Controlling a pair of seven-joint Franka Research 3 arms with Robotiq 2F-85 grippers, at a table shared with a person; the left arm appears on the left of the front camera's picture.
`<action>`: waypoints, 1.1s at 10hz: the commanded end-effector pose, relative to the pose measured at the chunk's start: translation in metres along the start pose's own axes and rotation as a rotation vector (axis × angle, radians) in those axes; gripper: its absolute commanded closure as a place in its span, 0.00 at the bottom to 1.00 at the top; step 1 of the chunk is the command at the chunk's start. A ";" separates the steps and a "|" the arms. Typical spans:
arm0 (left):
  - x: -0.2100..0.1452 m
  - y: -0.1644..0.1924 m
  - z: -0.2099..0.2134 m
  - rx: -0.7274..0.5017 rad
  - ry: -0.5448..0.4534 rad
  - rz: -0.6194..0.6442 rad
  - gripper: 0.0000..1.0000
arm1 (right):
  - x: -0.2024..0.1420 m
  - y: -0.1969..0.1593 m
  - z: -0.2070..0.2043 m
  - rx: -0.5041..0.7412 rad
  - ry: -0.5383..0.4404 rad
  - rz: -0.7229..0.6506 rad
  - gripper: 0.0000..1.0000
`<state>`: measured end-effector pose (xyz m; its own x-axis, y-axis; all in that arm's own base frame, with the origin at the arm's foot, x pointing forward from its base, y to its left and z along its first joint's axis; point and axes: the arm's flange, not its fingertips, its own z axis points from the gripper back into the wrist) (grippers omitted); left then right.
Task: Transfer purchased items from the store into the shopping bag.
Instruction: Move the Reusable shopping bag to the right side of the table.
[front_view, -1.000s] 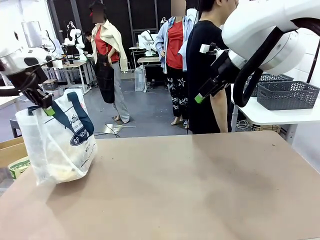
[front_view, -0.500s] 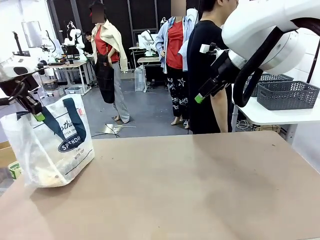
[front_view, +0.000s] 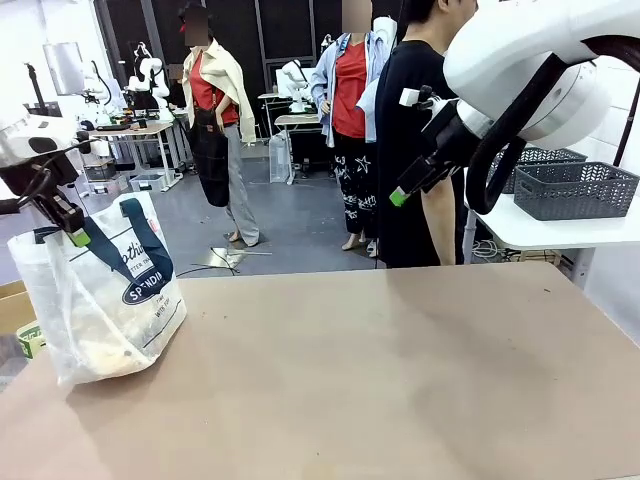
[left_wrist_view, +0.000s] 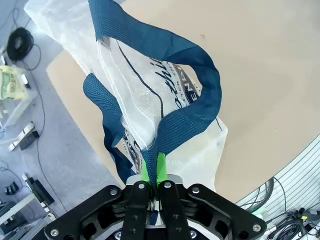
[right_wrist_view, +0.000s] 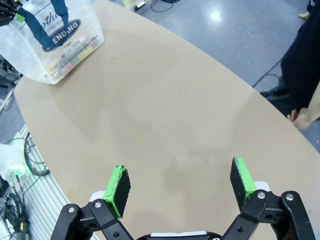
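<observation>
The shopping bag (front_view: 105, 300) sits at the tabletop's (front_view: 380, 380) left edge, pale goods showing through its base. The left gripper (left_wrist_view: 151, 172) has its jaws pinched tight on one navy strap handle (left_wrist_view: 187, 120). The right gripper (right_wrist_view: 180, 187) hangs above the bare tabletop, jaws wide, holding nothing. Held by one strap so near the edge, the bag could tilt and spill, or slide off if dragged outward.

The shopping bag (front_view: 105, 300) is thin, crinkly, translucent plastic with a slight sheen; its handles (left_wrist_view: 165, 75) are coarse woven navy cloth. The table (front_view: 400, 380) looks smooth, matt brown board.
</observation>
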<state>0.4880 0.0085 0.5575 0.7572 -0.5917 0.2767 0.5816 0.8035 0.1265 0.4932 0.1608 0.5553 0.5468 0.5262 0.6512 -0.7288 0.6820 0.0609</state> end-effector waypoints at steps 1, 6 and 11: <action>0.001 0.002 0.004 0.010 -0.012 0.002 1.00 | 0.001 0.001 0.000 -0.006 0.012 -0.006 0.00; 0.005 -0.003 0.004 0.007 0.008 -0.014 0.10 | 0.001 0.001 0.000 -0.006 0.012 -0.006 0.00; 0.006 -0.012 0.014 0.011 -0.003 -0.014 0.00 | 0.001 0.001 0.000 -0.006 0.012 -0.006 0.00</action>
<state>0.4842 -0.0018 0.5671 0.7408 -0.6066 0.2886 0.5941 0.7921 0.1400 0.4932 0.1608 0.5553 0.5469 0.5262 0.6512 -0.7287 0.6821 0.0609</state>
